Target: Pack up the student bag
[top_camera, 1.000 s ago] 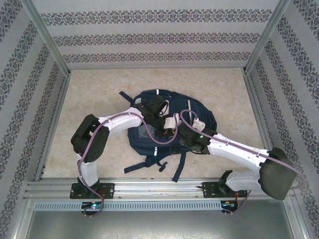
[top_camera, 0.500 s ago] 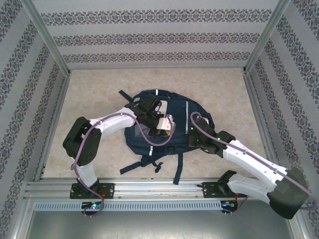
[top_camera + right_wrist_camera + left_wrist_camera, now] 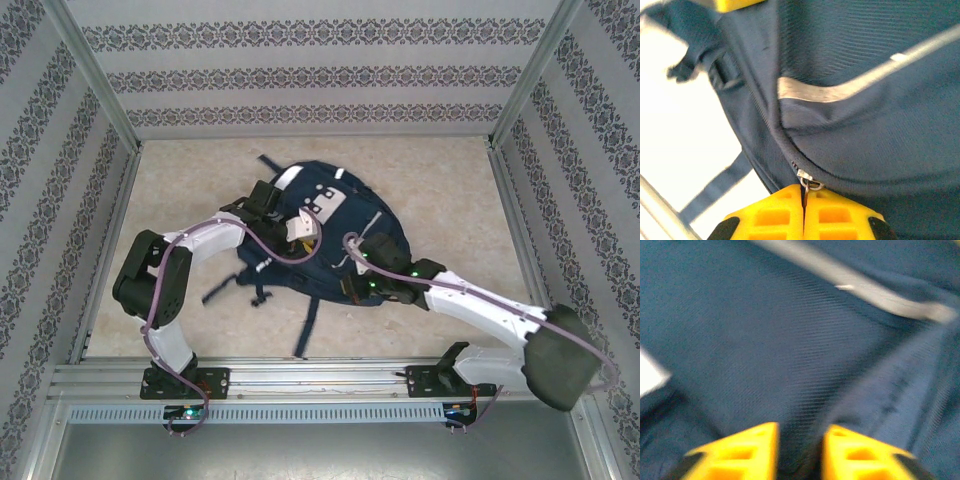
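Note:
The student bag (image 3: 350, 200), a large navy backpack with white reflective stripes, lies skewed in the middle of the table, its straps (image 3: 305, 330) trailing toward the near edge. My left gripper (image 3: 298, 228) rests on top of the bag. In the left wrist view its yellow fingers (image 3: 765, 440) stand apart, and the left gripper (image 3: 800, 432) has blurred navy fabric (image 3: 765, 340) bulging in the gap. My right gripper (image 3: 352, 285) is at the bag's near edge. Close up, the right gripper (image 3: 804, 192) is shut on the metal zip pull (image 3: 806, 179) of a curved zipper.
Patterned walls and metal frame posts (image 3: 95, 90) enclose the beige table (image 3: 200, 170) on three sides. An aluminium rail (image 3: 320, 375) runs along the near edge by the arm bases. A loose strap (image 3: 225, 290) lies left of the bag.
The bag has swung left and away, its straps sweeping left. My left gripper has opened. The right gripper has moved left along the bag's near edge and has closed.

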